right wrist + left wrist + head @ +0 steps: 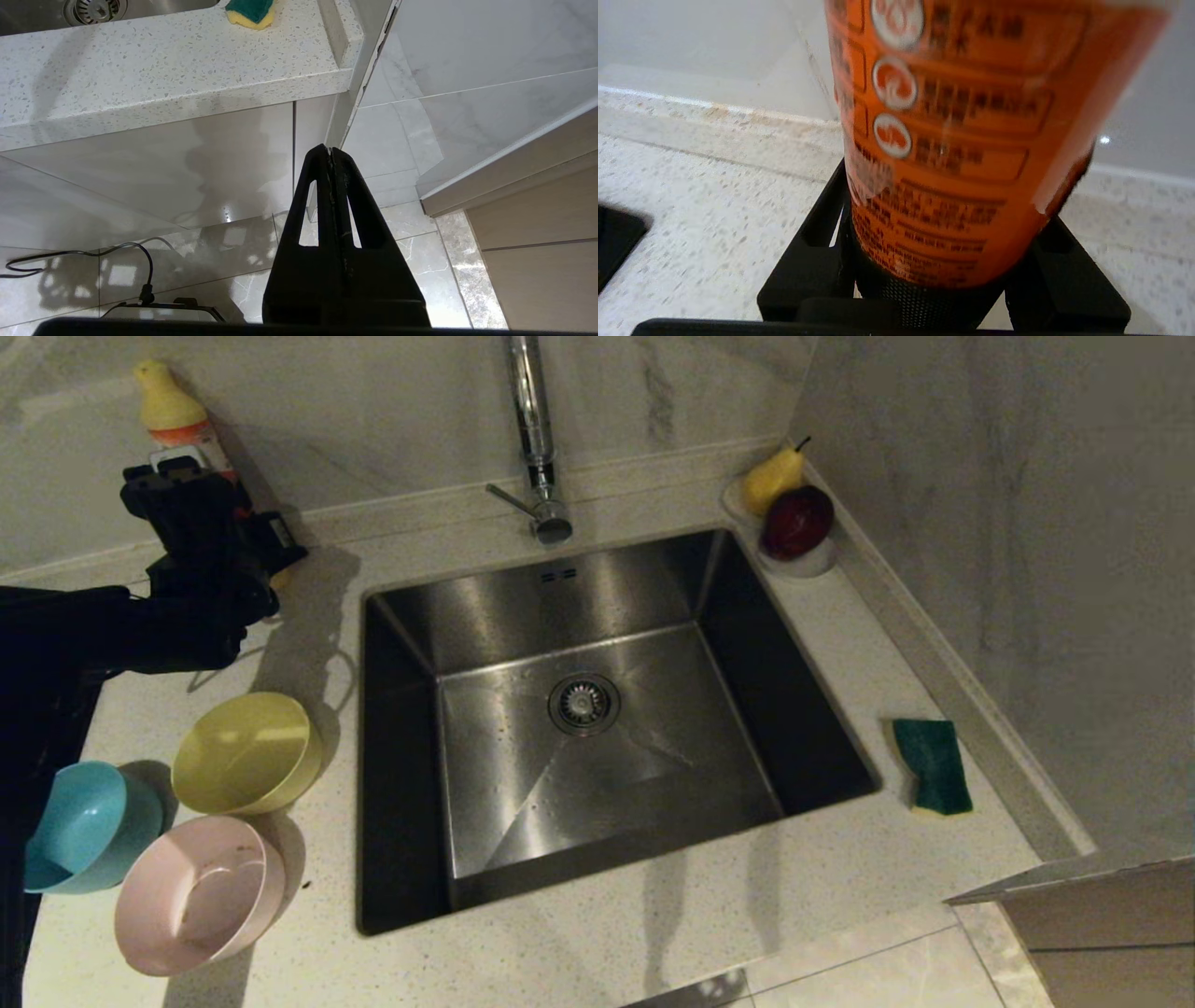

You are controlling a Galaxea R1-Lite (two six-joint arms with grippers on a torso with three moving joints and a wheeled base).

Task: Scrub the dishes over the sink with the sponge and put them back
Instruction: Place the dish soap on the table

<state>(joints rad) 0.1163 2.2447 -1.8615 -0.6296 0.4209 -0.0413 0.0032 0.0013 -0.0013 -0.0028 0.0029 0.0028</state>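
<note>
The left gripper [943, 280] is clamped around the lower body of an orange-labelled bottle [952, 140] with a yellow cap, holding it upright at the back wall, on the far left of the sink [579, 709]. In the left wrist view the black fingers [808, 261] press against both sides of the bottle, above the speckled worktop [714, 210].

The sink is a square steel basin with a round drain strainer [583, 704] in its middle and a chrome tap [537, 439] rising behind it.

Three bowls sit on the worktop to the left of the sink, close together. The yellow bowl [247, 753] is nearest the sink's left rim, the pale pink bowl [199, 894] with brownish smears lies just in front of it, and the light blue bowl [89, 828] stands farthest from the sink, touching or nearly touching the pink one.

The sponge [932, 766] lies green face up on the worktop just right of the sink. At the sink's far right corner a small white dish [794, 560] carries a yellow pear [773, 478] and a dark red fruit [796, 521].

The right gripper [331, 150] is held higher than the worktop in front of the sink, its fingers pressed together on nothing.
</note>
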